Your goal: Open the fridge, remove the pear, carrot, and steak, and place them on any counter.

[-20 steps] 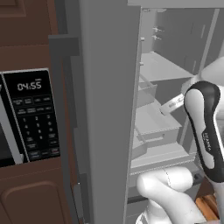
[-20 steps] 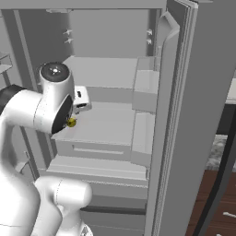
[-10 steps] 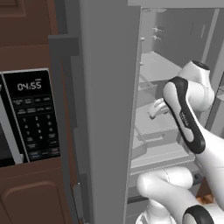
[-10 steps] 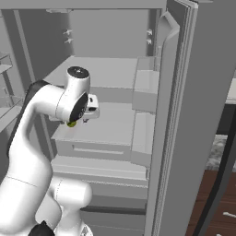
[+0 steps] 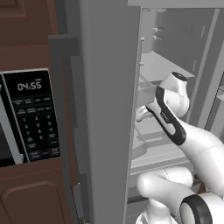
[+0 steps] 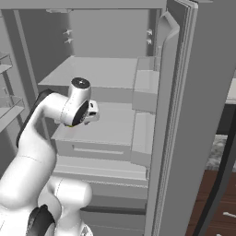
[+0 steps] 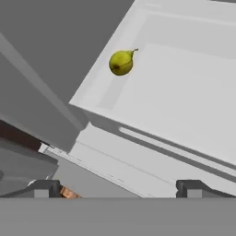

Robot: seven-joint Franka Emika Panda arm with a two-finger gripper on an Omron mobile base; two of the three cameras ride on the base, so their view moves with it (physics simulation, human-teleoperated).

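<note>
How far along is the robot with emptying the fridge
Done: the fridge stands open. In hand: nothing; the open gripper points toward the pear, which lies on a pale shelf inside. Left: grasp the pear, then find the carrot and steak, and set all three on a counter.

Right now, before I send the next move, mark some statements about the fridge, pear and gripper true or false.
1. The fridge is open. True.
2. The pear is held in the gripper. False: it lies on a pale shelf, apart from the gripper.
3. The gripper is open. True: its tips stand wide apart in the hand view.
4. The pear lies in the middle of its shelf. False: it lies near a corner of the shelf.
5. The microwave door stands open. False: it is shut, clock lit.
</note>
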